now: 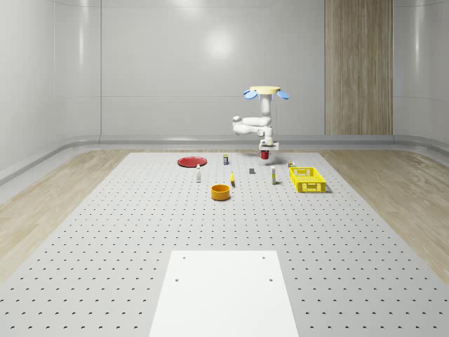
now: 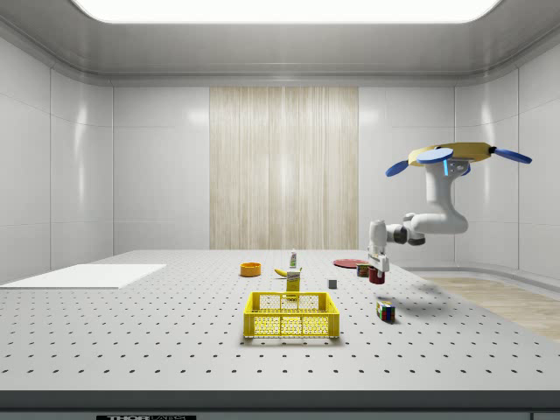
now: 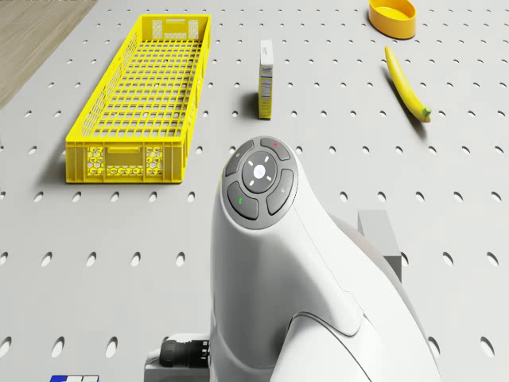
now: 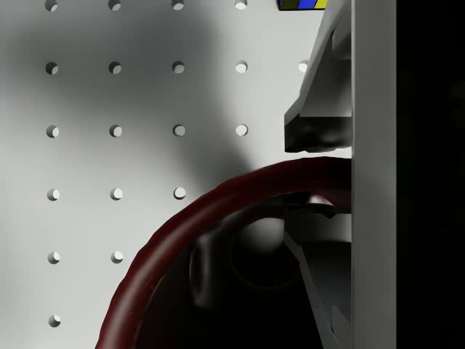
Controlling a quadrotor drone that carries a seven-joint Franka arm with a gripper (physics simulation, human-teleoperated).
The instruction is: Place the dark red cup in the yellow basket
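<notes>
The dark red cup [image 1: 264, 154] hangs a little above the perforated table, with my gripper [image 1: 265, 147] shut on its rim. In the wrist view one finger [image 4: 312, 123] sits outside the rim [image 4: 218, 203] and the other inside the cup. In the side view the cup [image 2: 376, 276] hangs below the gripper [image 2: 378, 265]. The yellow basket [image 1: 307, 180] stands on the table, nearer the whole-scene camera and to that view's right of the cup. It shows again from the side [image 2: 291, 315] and from the drone [image 3: 143, 95]. The drone [image 1: 266, 91] hovers over the table's far part.
On the table lie a red plate [image 1: 191, 161], an orange bowl [image 1: 220, 192], a banana [image 3: 407, 87], a small carton [image 3: 266, 79], a grey block [image 3: 378, 231] and a colour cube [image 2: 384, 310]. A white panel [image 1: 224, 295] covers the near edge.
</notes>
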